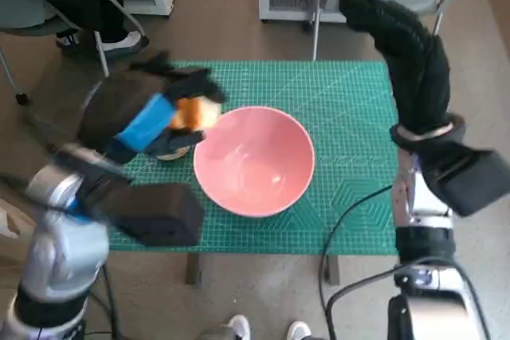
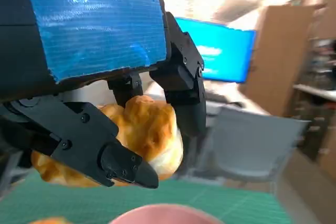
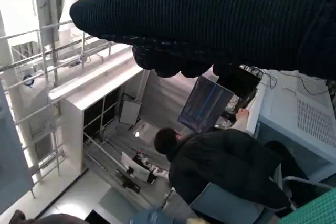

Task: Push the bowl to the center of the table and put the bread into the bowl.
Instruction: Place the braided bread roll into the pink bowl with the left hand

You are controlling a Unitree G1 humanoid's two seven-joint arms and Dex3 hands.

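A: Bread (image 1: 195,112) sits gripped in the left hand (image 1: 159,121), just left of the pink bowl (image 1: 253,161) and above the green mat (image 1: 343,101); the bowl stands near the middle of the table.

B: And the right hand (image 1: 410,57)?

A: Raised at the mat's right edge, well apart from the bowl. Whether its fingers are closed or spread, I cannot tell.

B: Left wrist camera?

A: Black fingers (image 2: 100,145) clamp the golden bread (image 2: 144,129) from both sides; the bowl's pink rim (image 2: 163,214) shows beneath.

B: Right wrist camera?

A: Only the glove (image 3: 210,19) as a dark band, and a person (image 3: 226,169) in black seated by a monitor (image 3: 205,103).
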